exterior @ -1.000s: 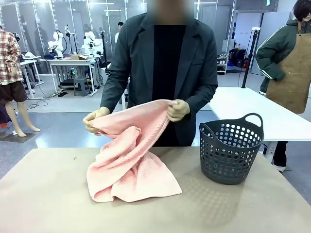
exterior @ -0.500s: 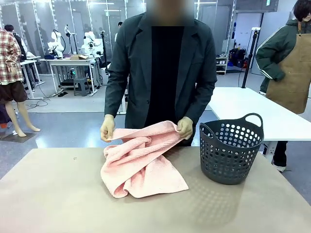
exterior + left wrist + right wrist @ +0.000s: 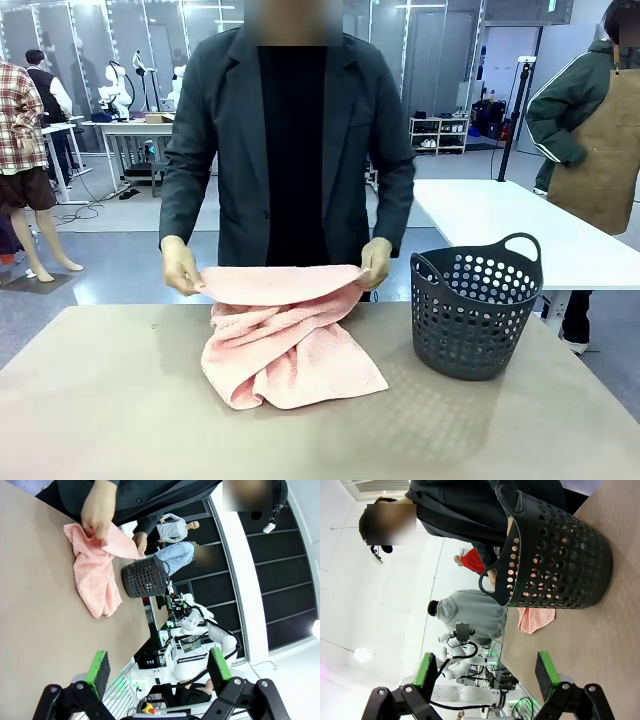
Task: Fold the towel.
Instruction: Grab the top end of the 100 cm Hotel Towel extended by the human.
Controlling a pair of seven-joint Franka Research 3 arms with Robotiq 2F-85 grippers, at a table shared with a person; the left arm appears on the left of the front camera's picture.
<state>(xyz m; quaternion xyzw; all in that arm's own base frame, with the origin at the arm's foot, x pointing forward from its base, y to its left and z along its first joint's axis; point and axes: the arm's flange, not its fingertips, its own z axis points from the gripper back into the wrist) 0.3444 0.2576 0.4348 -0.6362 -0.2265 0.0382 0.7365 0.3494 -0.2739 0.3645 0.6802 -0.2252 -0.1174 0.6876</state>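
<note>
Towel (image 3: pixel 290 345) folding at a shared desk (image 3: pixel 100 420): the robot's left claw (image 3: pixel 158 666) and right claw (image 3: pixel 485 671) hover on the near side. Each is spread wide with nothing between its green pads, and both are well apart from the cloth. Beyond them, the pink towel lies near the middle of the desk's far edge, its lower part bunched and twisted on the surface. A person in a dark jacket pinches the top hem with one hand (image 3: pixel 181 270) and the other hand (image 3: pixel 377 262), drawing it taut and level just above that edge. A dark basket (image 3: pixel 475 320) stands upright just beside the towel toward the desk's right side, not touching it. From the right claw's camera a corner of pink shows past its base.

The step in hand appears to be straightening the cloth before the first fold. Done well, that likely means lifting the held hem high enough for the twist below to fall out. The towel would then go flat on bare desk toward the near edge, away from the basket, with corners squared. Folding over the present bunching would probably trap wrinkles. If the claws join in, each would need a free corner, a single layer and an even pull.
</note>
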